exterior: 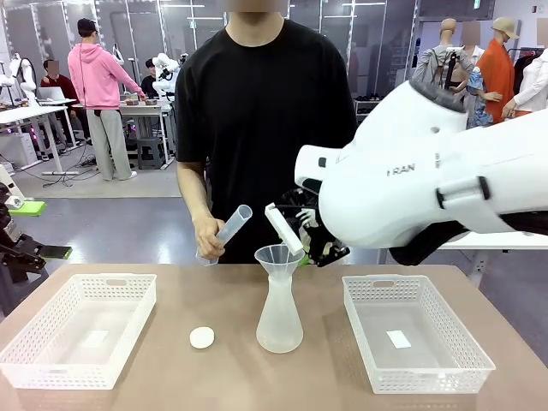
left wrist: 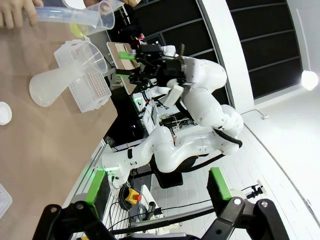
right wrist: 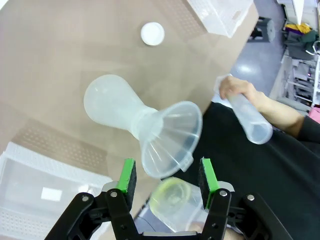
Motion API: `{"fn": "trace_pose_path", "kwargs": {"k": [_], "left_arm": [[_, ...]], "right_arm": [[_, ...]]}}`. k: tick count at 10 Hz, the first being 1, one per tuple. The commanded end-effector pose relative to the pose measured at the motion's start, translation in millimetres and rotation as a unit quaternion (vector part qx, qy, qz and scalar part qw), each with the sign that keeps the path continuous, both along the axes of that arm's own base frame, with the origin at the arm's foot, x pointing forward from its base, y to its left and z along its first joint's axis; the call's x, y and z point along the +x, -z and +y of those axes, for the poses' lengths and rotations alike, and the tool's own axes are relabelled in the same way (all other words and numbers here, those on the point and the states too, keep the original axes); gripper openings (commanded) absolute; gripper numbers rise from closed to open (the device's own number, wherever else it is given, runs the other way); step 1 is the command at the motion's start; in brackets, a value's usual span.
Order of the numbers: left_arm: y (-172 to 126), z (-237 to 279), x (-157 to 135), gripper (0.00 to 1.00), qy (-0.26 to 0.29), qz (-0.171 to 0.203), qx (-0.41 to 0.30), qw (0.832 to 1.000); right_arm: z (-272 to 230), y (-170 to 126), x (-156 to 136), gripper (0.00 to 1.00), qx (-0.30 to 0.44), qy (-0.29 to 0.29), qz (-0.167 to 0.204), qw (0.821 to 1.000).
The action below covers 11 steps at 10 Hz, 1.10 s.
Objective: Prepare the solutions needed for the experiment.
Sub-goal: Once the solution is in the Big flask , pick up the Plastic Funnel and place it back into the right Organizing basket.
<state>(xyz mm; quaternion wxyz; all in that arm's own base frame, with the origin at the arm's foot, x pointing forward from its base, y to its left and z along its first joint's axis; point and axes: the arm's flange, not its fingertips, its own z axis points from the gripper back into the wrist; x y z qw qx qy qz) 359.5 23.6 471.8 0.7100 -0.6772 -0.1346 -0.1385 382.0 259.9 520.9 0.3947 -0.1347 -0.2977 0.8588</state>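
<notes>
Solution: a shallow pale yellow-green layer (right wrist: 172,196) seen through the wall of a beaker in the person's other hand.
Right claw: part open and empty, near the funnel; no stream is visible.
Funnel: clear plastic (exterior: 279,255), seated in the neck of the flask (exterior: 279,321).
Flask: frosted, upright mid-surface; I cannot tell whether any liquid is in it.
Person's hand: it (exterior: 208,233) holds the cylinder (exterior: 233,223) tilted, beside the funnel but apart from it.
Left claw: fingers wide apart and empty (left wrist: 159,185), well away from the flask.
Disc: small, white and round (exterior: 202,337), lying on the surface (exterior: 325,381) near the flask's base.
Baskets: the left basket (exterior: 111,276) and right basket (exterior: 402,277) flank the flask.
Done: probably the funnel placed.
Left: pouring the liquid into the flask, then likely the person's cylinder.
</notes>
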Motion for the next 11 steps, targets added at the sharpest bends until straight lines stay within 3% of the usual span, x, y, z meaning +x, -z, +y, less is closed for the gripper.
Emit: {"fn": "trace_pose_path", "kwargs": {"k": [1, 3, 5, 6, 8, 9, 10, 11], "left_arm": [[-1.8, 0.1, -0.8, 1.00, 0.005, -0.002, -0.002, 1.000], [-1.8, 0.1, -0.8, 1.00, 0.005, -0.002, -0.002, 1.000], [-1.8, 0.1, -0.8, 1.00, 0.005, -0.002, -0.002, 1.000], [-1.8, 0.1, -0.8, 1.00, 0.005, -0.002, -0.002, 1.000], [-1.8, 0.1, -0.8, 1.00, 0.005, -0.002, -0.002, 1.000], [-1.8, 0.1, -0.8, 1.00, 0.005, -0.002, -0.002, 1.000], [-1.8, 0.1, -0.8, 1.00, 0.005, -0.002, -0.002, 1.000], [-1.8, 0.1, -0.8, 1.00, 0.005, -0.002, -0.002, 1.000]], "right_arm": [[-8.3, -29.0, -26.7, 0.64, -0.002, 0.023, -0.015, 1.000], [-38.3, -50.0, -42.3, 0.64, 0.025, 0.068, 0.015, 0.997], [-87.7, -55.8, -56.6, 0.64, 0.063, 0.154, 0.090, 0.982], [-110.3, -57.4, -65.1, 0.64, 0.110, 0.232, 0.142, 0.956], [-135.8, -57.6, -76.8, 0.64, 0.173, 0.316, 0.179, 0.915], [-138.1, -57.6, -83.1, 0.64, 0.184, 0.296, 0.197, 0.916], [-129.5, -58.5, -89.0, 0.64, 0.089, 0.206, 0.130, 0.966], [-146.5, -58.4, -72.0, 0.64, 0.147, 0.289, 0.194, 0.926]]}}
